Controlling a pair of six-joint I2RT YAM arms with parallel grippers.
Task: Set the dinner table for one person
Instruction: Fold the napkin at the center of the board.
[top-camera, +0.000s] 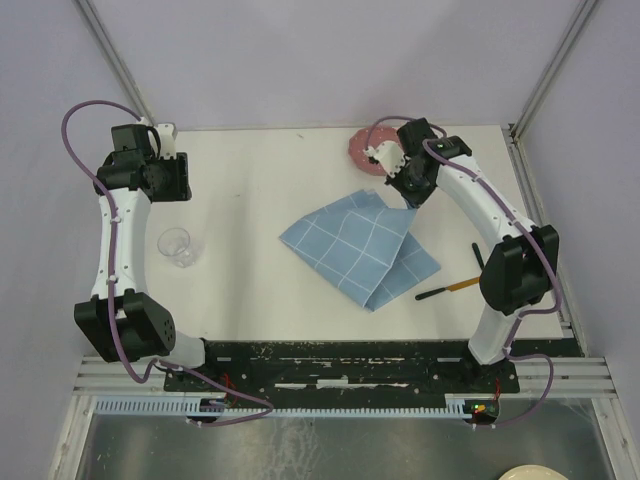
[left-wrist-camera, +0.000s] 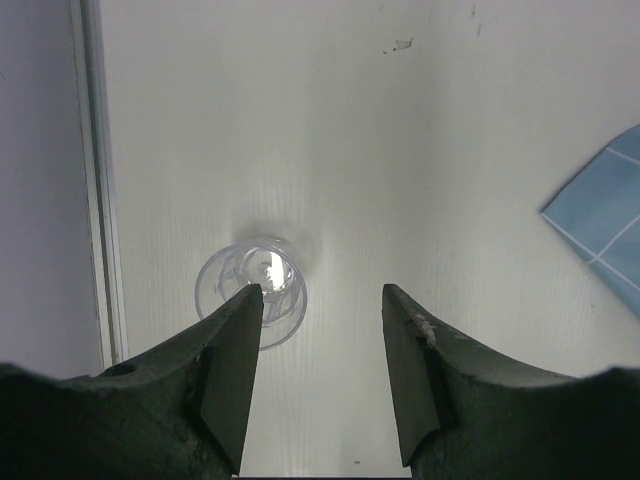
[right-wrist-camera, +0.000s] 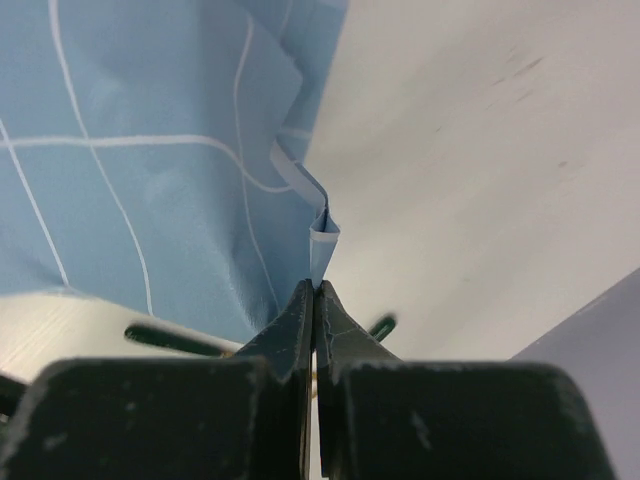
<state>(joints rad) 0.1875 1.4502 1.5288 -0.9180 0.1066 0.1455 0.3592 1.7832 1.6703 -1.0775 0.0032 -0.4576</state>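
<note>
Right pincer (right-wrist-camera: 316, 288) is shut on a corner of the folded blue placemat (right-wrist-camera: 150, 150). The cloth lies nearward and left of it on the white tabletop (right-wrist-camera: 450, 150), long axis diagonal. Left pincer (left-wrist-camera: 322, 295), half open and empty, stands well apart, so the right arm is nearer.

Pink plate (top-camera: 358, 150) partly hidden behind right arm (top-camera: 478, 197); placemat (left-wrist-camera: 608, 218) wholly in frame.

The table (top-camera: 250, 200) was matte white. The cloth (top-camera: 360, 245) was light blue with a white grid. The glass (top-camera: 176, 246) at left was clear, the far plate (top-camera: 358, 148) dull pink. The near-right utensil (top-camera: 448, 288) was orange and black. My arms (top-camera: 110, 235) were white and black, my cables (top-camera: 80, 112) purple.
</note>
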